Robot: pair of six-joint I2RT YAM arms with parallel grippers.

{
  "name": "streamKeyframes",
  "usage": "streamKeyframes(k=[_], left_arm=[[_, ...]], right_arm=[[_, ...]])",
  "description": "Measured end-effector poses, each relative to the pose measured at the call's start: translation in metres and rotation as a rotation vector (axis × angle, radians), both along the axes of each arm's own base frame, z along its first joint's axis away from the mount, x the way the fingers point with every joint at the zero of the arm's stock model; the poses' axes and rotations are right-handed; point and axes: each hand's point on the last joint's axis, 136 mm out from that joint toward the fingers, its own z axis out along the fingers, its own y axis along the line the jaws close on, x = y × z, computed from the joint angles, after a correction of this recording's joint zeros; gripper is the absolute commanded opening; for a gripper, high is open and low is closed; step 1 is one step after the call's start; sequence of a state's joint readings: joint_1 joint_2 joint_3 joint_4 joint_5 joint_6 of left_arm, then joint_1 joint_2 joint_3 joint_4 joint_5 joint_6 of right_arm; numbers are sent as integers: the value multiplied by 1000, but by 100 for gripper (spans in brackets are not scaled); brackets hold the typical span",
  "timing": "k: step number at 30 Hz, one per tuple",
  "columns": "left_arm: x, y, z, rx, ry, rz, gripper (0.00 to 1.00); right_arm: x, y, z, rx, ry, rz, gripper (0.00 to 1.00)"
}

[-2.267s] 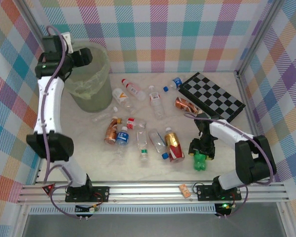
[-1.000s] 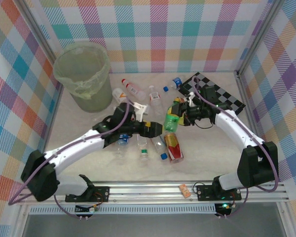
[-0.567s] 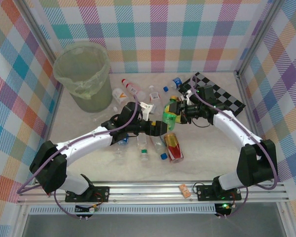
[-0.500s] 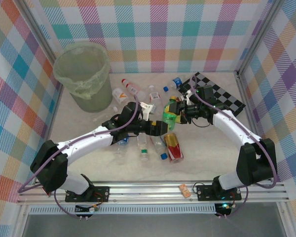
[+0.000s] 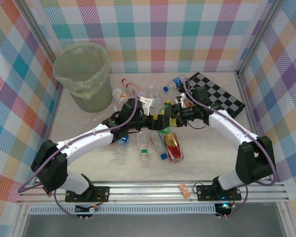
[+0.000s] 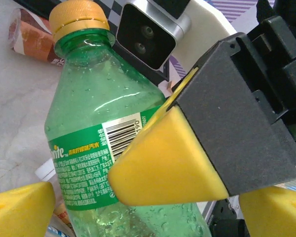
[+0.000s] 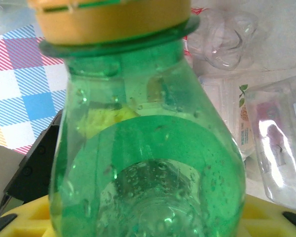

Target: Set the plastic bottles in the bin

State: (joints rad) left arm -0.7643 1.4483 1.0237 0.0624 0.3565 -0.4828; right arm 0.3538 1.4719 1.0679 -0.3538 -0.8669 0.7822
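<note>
Handing over mid-worktop: right fingers pinch the green bottle; left fingers, spread around it, should close next, then reach the bin.

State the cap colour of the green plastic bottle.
The cap of the green plastic bottle is orange-yellow, clearest in the left wrist view.

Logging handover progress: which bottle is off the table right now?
The green bottle with the orange cap, gripped by the right pincer; the rest lie on the table.
</note>
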Motion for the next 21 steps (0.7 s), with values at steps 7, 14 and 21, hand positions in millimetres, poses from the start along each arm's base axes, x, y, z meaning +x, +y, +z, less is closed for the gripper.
streamKeyframes(k=[7,14,21], left_arm=[[2,-7,-18,10,53,-8,86],[5,-9,-13,-19,58,2,64],[6,-9,-13,-20,57,5,58]], right_arm=[[2,2,3,14,-2,-4,42],[10,3,7,29,-27,-19,49],[10,3,6,22,-28,-24,71]])
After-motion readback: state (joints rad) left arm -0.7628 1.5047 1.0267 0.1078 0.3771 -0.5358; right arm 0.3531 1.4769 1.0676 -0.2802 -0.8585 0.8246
